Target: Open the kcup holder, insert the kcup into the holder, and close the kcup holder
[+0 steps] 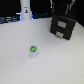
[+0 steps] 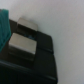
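Table [image 1: 15, 55]: white, broad, blurry in both views.

Holder [image 1: 63, 25]: black box toward 1–2 o'clock in the exterior view, two stacked drawer fronts showing, both flush with the body. It sits slightly turned on the table.

Gripper [image 1: 61, 6]: dark mass directly above the holder, at 12 o'clock of it, up at the frame's edge. Fingers apart. Nothing visibly held.

Kcup [image 1: 33, 50]: small pale cup, green top, standing alone on the table near centre, at about 7 o'clock from the holder and well apart from it.

White robot arm base: back at 11 o'clock, near the far edge.

Wrist view: holder top [image 2: 30, 55] seen close from above, two pale rectangular panels [image 2: 22, 44] on it. Teal patch [image 2: 4, 27] at the edge, unidentifiable.
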Available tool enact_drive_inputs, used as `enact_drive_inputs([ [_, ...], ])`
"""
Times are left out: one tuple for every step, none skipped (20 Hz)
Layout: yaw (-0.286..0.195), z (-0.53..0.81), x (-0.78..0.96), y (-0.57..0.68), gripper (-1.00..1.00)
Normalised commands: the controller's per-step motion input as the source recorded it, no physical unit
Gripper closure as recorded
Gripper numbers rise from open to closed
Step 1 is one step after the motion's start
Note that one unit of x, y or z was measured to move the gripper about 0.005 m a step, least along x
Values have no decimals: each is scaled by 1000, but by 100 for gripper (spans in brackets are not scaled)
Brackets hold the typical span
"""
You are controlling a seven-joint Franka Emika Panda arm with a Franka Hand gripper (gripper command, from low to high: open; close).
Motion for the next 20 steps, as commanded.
enact_drive_inputs([
  [-165,-243,-275,634,-100],
  [-164,-249,-271,632,-100],
  [-164,-248,-261,630,-100],
  [-158,-252,-284,618,-100],
  [-158,-269,-265,604,-100],
  [-161,-268,-245,585,-100],
  [-162,-281,-244,569,-100],
  [-161,-293,-233,551,-100],
  [-157,-305,-207,533,-100],
  [-150,-329,-188,501,-100],
  [-145,-343,-168,470,-100],
  [-140,-355,-153,434,-100],
  [-129,-372,-138,384,-100],
  [-116,-391,-106,349,-100],
  [-110,-396,-99,315,-100],
  [-105,-396,-155,280,-100],
  [-100,-395,-172,269,-100],
  [-100,-402,-191,261,-100],
  [-89,-415,-231,228,-100],
  [-74,-424,-258,198,-100],
])
